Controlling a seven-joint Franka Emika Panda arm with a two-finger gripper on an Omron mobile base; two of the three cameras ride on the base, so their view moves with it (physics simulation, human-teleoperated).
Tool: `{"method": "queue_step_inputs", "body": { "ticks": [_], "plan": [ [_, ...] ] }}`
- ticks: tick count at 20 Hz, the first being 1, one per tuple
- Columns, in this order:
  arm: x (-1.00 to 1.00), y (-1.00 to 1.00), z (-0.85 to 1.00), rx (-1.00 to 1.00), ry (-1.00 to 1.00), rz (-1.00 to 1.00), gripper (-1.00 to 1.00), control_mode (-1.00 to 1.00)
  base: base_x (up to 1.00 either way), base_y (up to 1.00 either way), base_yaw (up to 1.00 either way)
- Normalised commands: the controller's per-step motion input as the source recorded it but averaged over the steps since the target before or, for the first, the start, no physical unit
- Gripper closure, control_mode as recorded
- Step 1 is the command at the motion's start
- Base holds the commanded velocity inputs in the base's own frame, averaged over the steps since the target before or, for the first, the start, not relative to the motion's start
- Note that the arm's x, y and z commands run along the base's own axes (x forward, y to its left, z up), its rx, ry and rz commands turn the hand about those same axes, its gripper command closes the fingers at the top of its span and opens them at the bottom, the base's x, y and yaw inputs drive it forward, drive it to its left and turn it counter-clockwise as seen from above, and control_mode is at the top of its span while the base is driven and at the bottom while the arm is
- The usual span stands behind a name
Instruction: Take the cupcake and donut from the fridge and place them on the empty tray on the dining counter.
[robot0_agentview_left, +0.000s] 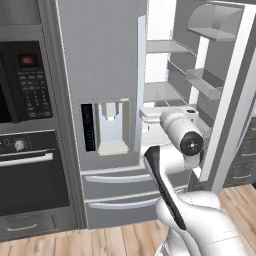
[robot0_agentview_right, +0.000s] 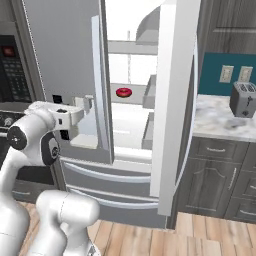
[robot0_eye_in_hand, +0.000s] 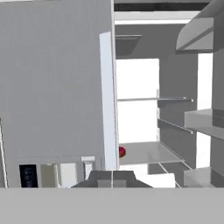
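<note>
Fridge (robot0_agentview_right: 65, 60): right door swung wide open, left door shut w/ dispenser. Arm reaches twd the gap btwn doors. Gripper (robot0_agentview_right: 89, 104) near left door's handle; can't tell how far open, nothing visibly held. Donut (robot0_agentview_right: 123, 92) on far inner shelf.

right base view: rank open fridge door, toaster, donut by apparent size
1. Open fridge door, largest by far, and it stands nearest the camera.
2. Toaster on the counter.
3. Donut on the fridge shelf, smallest; it sits deeper, which shrinks it further.
</note>
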Motion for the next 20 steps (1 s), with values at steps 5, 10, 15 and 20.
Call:
{"method": "queue_step_inputs", "body": {
  "ticks": [5,10,15,20],
  "plan": [
    [0.84,-0.17,-0.08,-0.01,0.0,0.0,-1.0,-1.0,0.0,0.0,0.0],
    [0.65,-0.17,-0.06,0.03,0.0,0.05,-1.0,-1.0,0.0,0.0,0.0],
    [0.66,0.0,-0.03,0.0,0.0,0.03,-1.0,-1.0,0.0,0.0,0.0],
    [0.62,0.1,0.0,-0.01,0.0,0.0,-1.0,-1.0,0.0,0.0,0.0]
  ]
}}
